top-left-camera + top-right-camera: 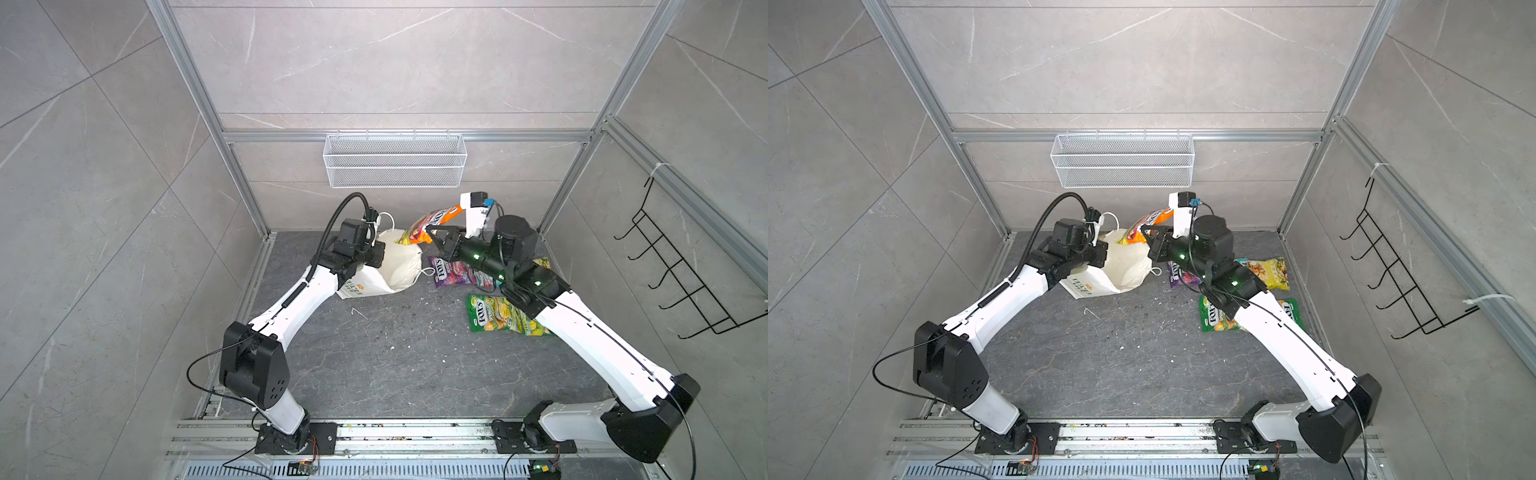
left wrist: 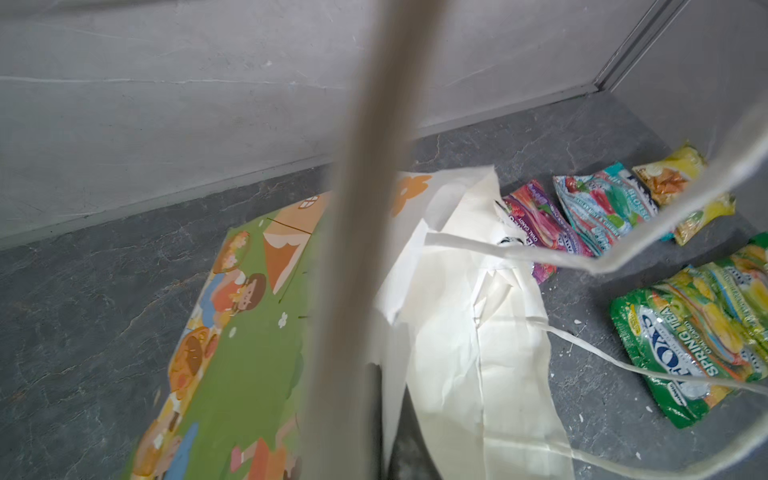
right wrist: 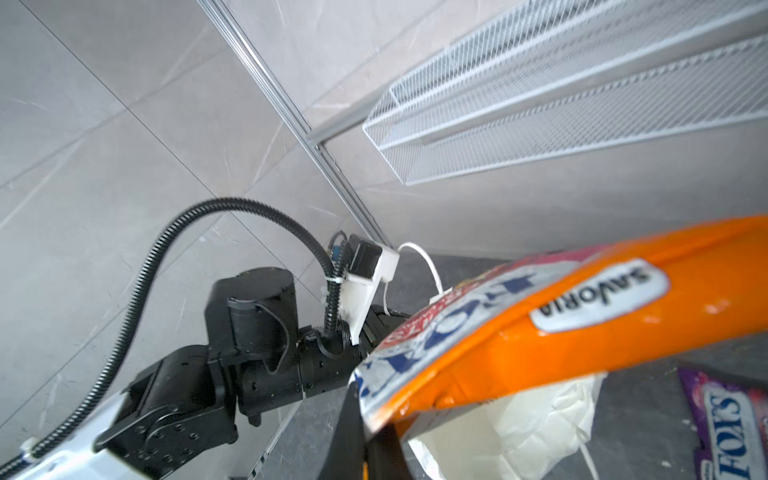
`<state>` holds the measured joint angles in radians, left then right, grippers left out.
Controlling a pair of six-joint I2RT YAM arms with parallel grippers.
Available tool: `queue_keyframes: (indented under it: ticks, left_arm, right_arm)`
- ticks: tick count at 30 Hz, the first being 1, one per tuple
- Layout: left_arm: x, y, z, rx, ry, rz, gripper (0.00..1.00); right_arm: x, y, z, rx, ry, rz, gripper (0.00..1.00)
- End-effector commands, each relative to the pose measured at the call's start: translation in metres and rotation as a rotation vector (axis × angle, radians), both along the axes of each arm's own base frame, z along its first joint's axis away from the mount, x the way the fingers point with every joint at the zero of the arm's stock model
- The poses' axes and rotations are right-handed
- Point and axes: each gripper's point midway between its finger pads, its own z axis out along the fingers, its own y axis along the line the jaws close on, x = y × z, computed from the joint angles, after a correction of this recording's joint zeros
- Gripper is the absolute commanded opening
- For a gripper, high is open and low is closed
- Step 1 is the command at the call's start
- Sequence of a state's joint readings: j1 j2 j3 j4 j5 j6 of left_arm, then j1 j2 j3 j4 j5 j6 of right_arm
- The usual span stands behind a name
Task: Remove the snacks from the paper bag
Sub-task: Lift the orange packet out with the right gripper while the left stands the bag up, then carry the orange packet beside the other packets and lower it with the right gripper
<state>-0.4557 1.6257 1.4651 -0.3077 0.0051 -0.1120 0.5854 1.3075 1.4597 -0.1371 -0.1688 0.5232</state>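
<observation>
Over the crumpled mouth of the paper bag (image 1: pixel 395 266), found the right gripper (image 1: pixel 432 235) clamped on one edge of a glossy orange-yellow packet (image 1: pixel 426 222), flat, creased and tilted, low end at the opening. Noted the bag lying on its side on the dark stone-look floor (image 1: pixel 395 365), matte white with a green picture panel and slack cord handles, and the left gripper (image 1: pixel 376 254) closed at its rim, the pinched part hidden. Just beside the bag, counted shiny purple packet (image 2: pixel 536 220), teal packet (image 2: pixel 602 208), green packet (image 2: pixel 685 336) and yellow chip bag (image 2: pixel 681 187), all lying flat.
</observation>
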Motion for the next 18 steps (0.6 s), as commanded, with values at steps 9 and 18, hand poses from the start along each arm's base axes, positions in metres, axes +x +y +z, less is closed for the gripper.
queue_keyframes:
  ticks: [9, 18]
  left_arm:
    - [0.003, 0.051, 0.031, -0.465, 0.147, 0.171, 0.00]
    - [-0.005, 0.068, -0.011, -0.396, 0.186, 0.199, 0.00]
  right_arm:
    - [-0.003, -0.099, 0.008, -0.107, -0.005, -0.347, 0.00]
    - [-0.009, -0.041, -0.081, -0.314, 0.162, 0.023, 0.00]
